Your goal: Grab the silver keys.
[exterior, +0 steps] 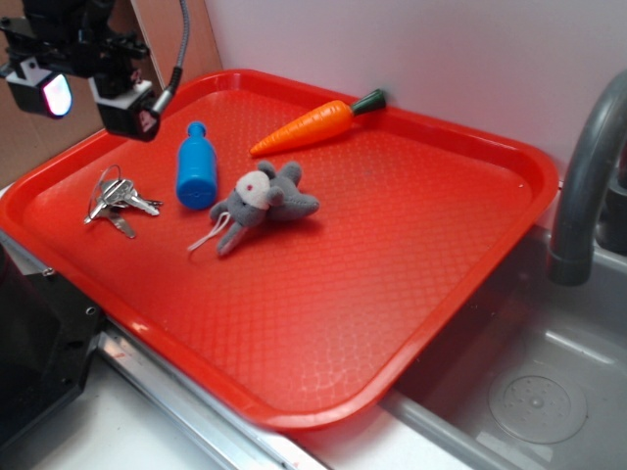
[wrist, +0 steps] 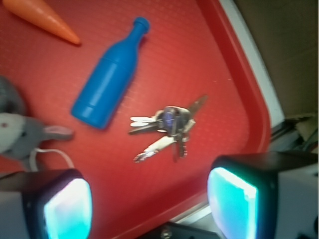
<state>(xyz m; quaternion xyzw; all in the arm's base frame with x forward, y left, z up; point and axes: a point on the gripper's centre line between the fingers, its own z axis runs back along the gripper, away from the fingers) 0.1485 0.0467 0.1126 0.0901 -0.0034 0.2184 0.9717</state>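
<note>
The silver keys (exterior: 120, 203) (wrist: 167, 127) were a small shiny bunch, several metal blades fanned out from a thin wire ring, with bright glints on the blades and a darker knot where they met. In the exterior view the ring sat at the bunch's left and the blades splayed to the right and toward the near edge, so the long axis ran roughly along the tray's left rim; in the wrist view the blades spread in several directions, one pointing up and right toward the rim. They lay flat on the red tray (exterior: 323, 323) (wrist: 234, 74), near its left rim, just beside the base of the blue toy bottle (exterior: 196, 168) (wrist: 108, 77) but not touching it. The tray also held a grey stuffed mouse (exterior: 263, 201) (wrist: 20, 132) near the bottle and an orange toy carrot (exterior: 313, 123) (wrist: 42, 17) toward the far rim. The gripper (exterior: 98, 96) (wrist: 149, 209) hung above the tray's left corner, its fingers (exterior: 127, 110) (wrist: 67, 206) set wide apart and holding nothing.
</note>
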